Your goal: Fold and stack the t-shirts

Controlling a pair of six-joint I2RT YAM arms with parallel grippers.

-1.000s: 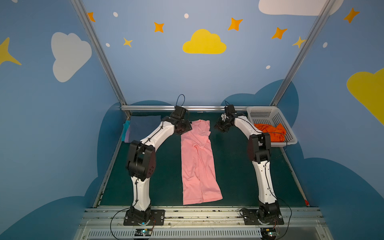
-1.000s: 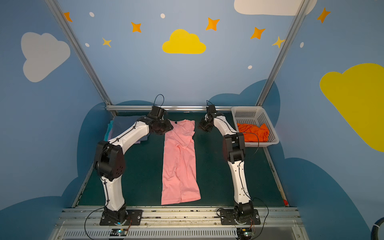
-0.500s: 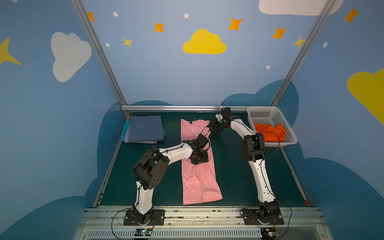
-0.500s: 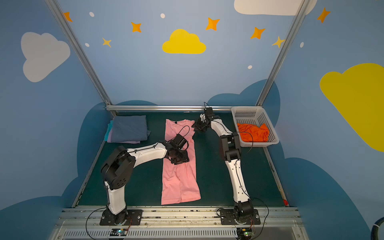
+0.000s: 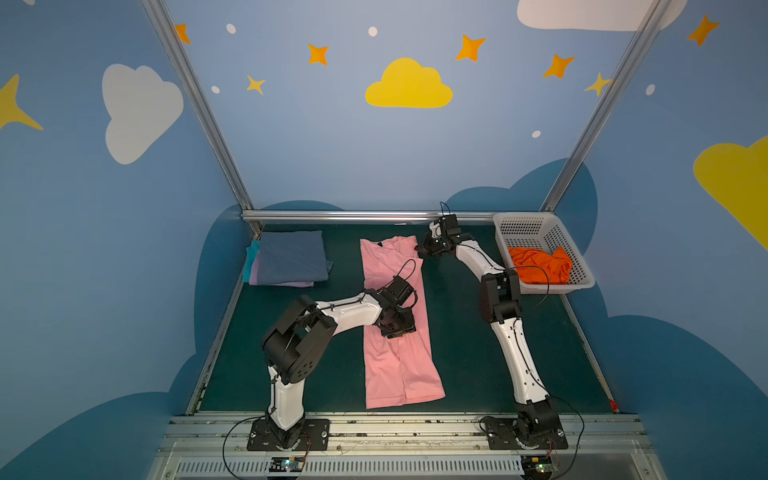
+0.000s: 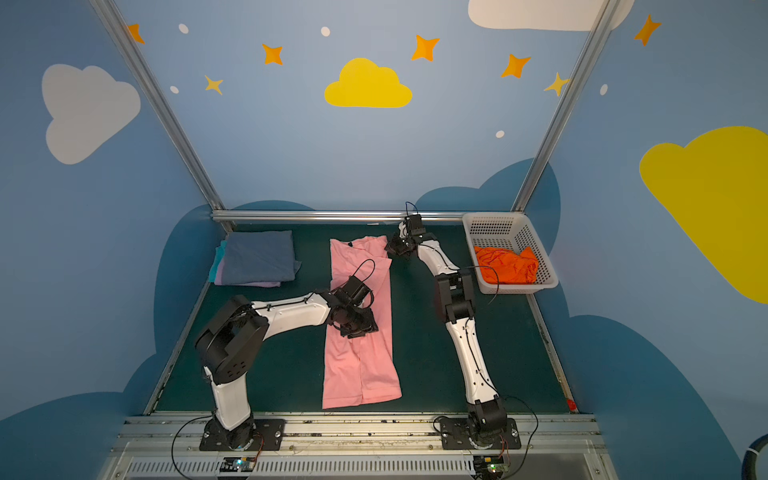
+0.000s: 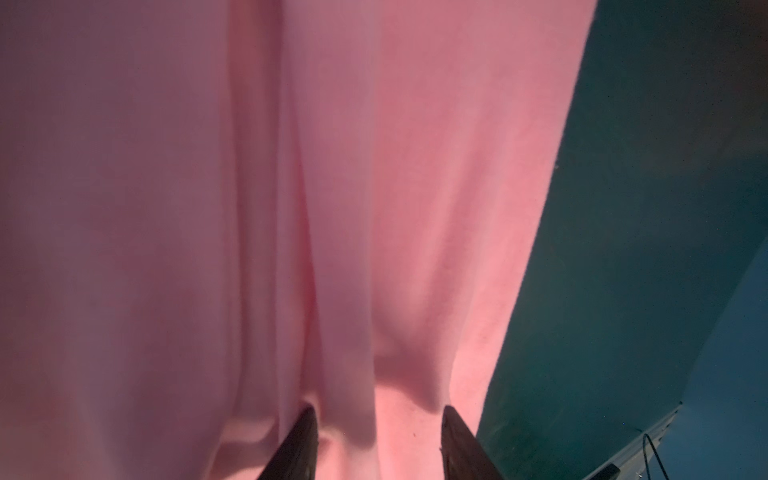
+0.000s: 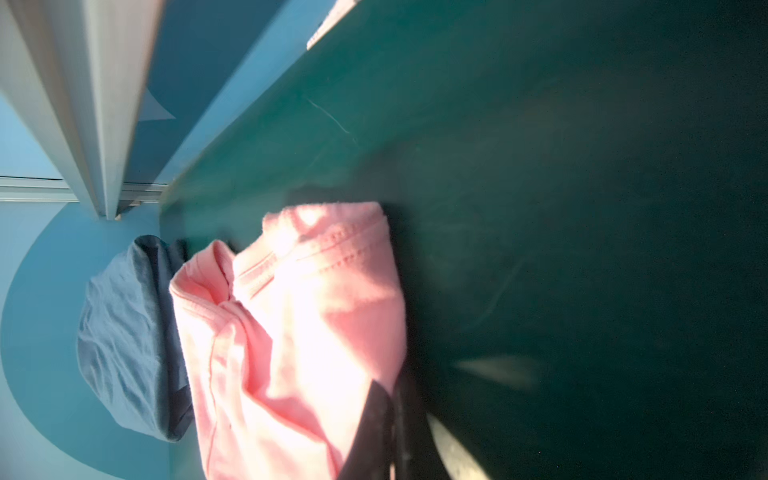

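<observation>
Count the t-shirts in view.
5: pink tee folded lengthwise centre; orange tee in basket; slate-blue tee atop lavender tee and teal tee, back left. More may be hidden underneath.

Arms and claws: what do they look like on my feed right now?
Both are alike. The left arm and right arm have white link shells between bulky black joint housings, on black base plates. Thin black cables loop at the wrists and bases. The left claw and right claw are black, with dark, tapering fingers.

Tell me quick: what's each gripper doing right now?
Left gripper: open, tips spread on the light pink cotton t-shirt.
Right gripper: shut on that shirt's far corner.
</observation>
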